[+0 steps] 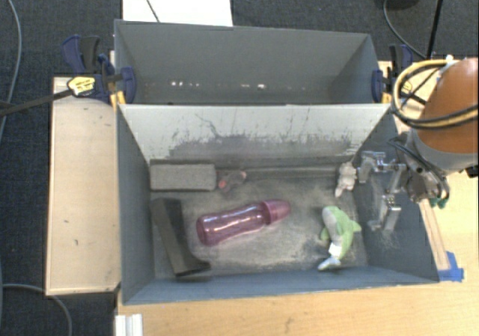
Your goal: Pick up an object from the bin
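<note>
Camera view: a grey metal bin point(247, 65) seen from above, with the arm coming in from the right.
Gripper: the two-finger metal gripper point(368, 196) hangs low in the bin's right part, close to the right wall.
Gripper state: the fingers stand apart, and nothing is between them.
Nearest thing: a small whitish-grey toy figure is right at the tip of the rear finger. A small green and white plastic object point(334, 234), long and uneven in shape, lies on the floor at the right front of the bin. It is farther from the gripper, on the side toward the front wall. Whether the fingers touch the toy figure cannot be told.
Bottle: a pink translucent plastic baby bottle point(239, 222) lies on its side in the middle of the bin floor, its cap end pointing right toward the green and white object. The two are apart.
Foam block: a light grey rectangular foam block point(182, 176) lies at the left rear, against the back wall.
Dark block: a dark grey, long flat block point(176, 241) lies along the left wall, left of the bottle.
Small piece: a small reddish bit point(223, 185) lies just right of the foam block; its kind cannot be told.
</note>
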{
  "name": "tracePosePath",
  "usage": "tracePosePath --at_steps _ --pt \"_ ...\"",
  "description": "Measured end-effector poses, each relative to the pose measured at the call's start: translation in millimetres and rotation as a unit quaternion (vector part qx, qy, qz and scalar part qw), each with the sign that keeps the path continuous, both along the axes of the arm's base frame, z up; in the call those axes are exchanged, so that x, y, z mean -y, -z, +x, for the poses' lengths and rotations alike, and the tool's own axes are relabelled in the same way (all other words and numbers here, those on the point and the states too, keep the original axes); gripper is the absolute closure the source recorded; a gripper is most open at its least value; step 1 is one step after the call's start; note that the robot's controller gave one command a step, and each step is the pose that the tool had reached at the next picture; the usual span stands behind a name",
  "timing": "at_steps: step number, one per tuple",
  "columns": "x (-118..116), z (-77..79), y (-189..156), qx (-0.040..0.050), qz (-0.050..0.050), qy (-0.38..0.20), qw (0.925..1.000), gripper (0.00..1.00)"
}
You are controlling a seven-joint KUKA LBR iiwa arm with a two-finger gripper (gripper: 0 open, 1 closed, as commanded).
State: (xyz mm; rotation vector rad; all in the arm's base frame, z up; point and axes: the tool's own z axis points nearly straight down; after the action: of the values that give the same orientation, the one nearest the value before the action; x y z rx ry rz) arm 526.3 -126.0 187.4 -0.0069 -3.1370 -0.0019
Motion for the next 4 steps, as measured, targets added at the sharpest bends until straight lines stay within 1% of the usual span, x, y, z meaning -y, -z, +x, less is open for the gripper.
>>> tracePosePath --at_steps 1,2,3,4 --pt "-0.5 1.6 -4.6 0.0040 -0.001 -0.002 1.0000 0.00" --pt "-2.1 1.6 46.8 0.0062 -0.001 -0.023 0.9997 0.00" --pt "-8.6 -6.5 101.0 0.0053 -0.001 -0.110 0.9939 0.00" --pt "-9.9 -0.1 121.2 0.0056 -0.001 -0.166 0.9860 0.00"
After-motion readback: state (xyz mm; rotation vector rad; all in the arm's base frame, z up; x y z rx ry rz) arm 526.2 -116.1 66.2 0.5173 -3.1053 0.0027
